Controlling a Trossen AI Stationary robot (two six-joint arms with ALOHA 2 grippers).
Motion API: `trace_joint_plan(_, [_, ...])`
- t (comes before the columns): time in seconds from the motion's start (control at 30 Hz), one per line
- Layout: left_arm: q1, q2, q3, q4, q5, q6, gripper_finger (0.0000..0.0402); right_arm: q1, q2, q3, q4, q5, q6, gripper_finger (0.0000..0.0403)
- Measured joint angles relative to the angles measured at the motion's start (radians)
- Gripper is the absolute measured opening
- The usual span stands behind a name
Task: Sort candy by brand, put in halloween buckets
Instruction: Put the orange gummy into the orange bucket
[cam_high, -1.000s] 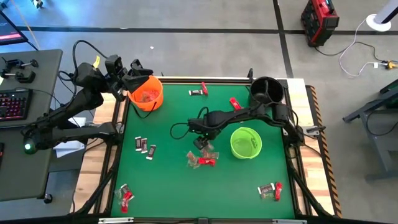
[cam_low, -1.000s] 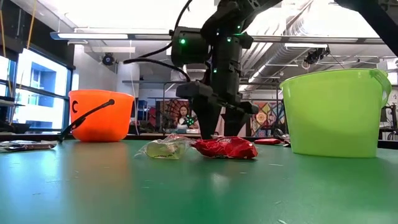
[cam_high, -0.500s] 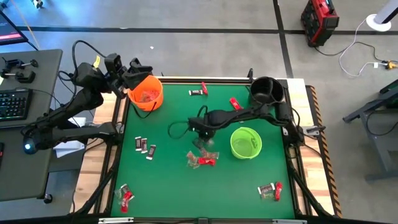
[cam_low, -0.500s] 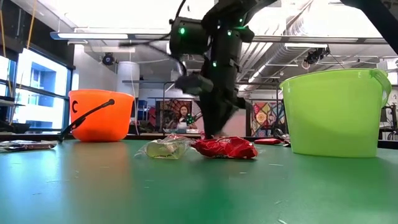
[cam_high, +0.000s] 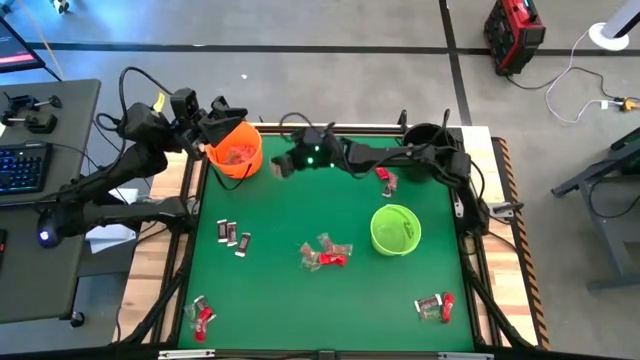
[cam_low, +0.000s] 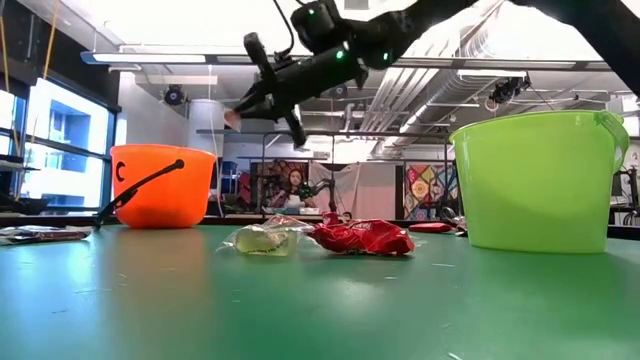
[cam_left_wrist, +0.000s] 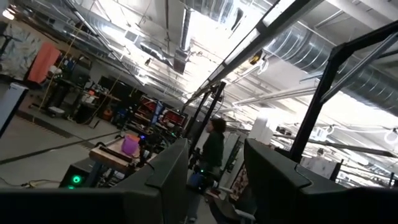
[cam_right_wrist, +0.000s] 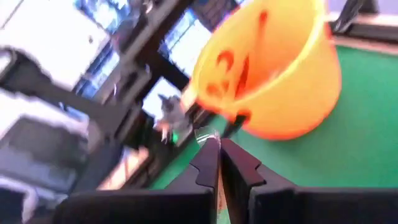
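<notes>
- High view: right gripper (cam_high: 281, 167) is raised at 12 o'clock over the table (cam_high: 280, 290), just beside the orange bucket (cam_high: 236, 151); green bucket (cam_high: 395, 229) at 3 o'clock, black bucket (cam_high: 428, 145) at 1. Candy (cam_high: 326, 254) lies loose mid-table.
- Low view: right gripper (cam_low: 240, 115) is in the air, fingers pinched on a small pale wrapper.
- Left wrist view: left gripper (cam_left_wrist: 214, 165) is parted and holds nothing.
- Right wrist view: fingertips (cam_right_wrist: 211, 155) are clenched together, with a clear scrap at the tip.
</notes>
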Motion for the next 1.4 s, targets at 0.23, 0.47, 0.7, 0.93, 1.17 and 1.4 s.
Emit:
trace_joint_plan(0.23, [-0.025, 0.02, 0.0, 0.018, -0.035, 0.0, 0.0146, -0.041, 0.145, 0.241, -0.044, -0.05, -0.013, 0.0])
trace_joint_plan(0.47, [-0.028, 0.027, 0.0, 0.102, -0.034, -0.024, 0.0146, -0.055, 0.363, 0.605, -0.148, -0.065, -0.041, 0.0])
trace_joint_plan(0.7, [-0.028, 0.026, 0.0, 0.131, -0.034, -0.026, 0.0146, -0.065, 0.464, 0.67, -0.065, 0.085, -0.06, 0.0])
trace_joint_plan(0.93, [-0.028, 0.027, 0.0, 0.128, -0.032, -0.018, 0.0146, -0.068, 0.464, 0.669, -0.087, 0.041, -0.117, 0.0064])
trace_joint_plan(1.17, [-0.028, 0.027, 0.0, 0.128, -0.032, -0.018, 0.0146, -0.059, 0.46, 0.721, -0.148, -0.002, -0.202, 0.0216])
trace_joint_plan(1.4, [-0.028, 0.025, 0.0, 0.13, -0.024, -0.042, 0.0146, -0.119, 0.359, 0.722, -0.281, -0.106, -0.323, 0.026])
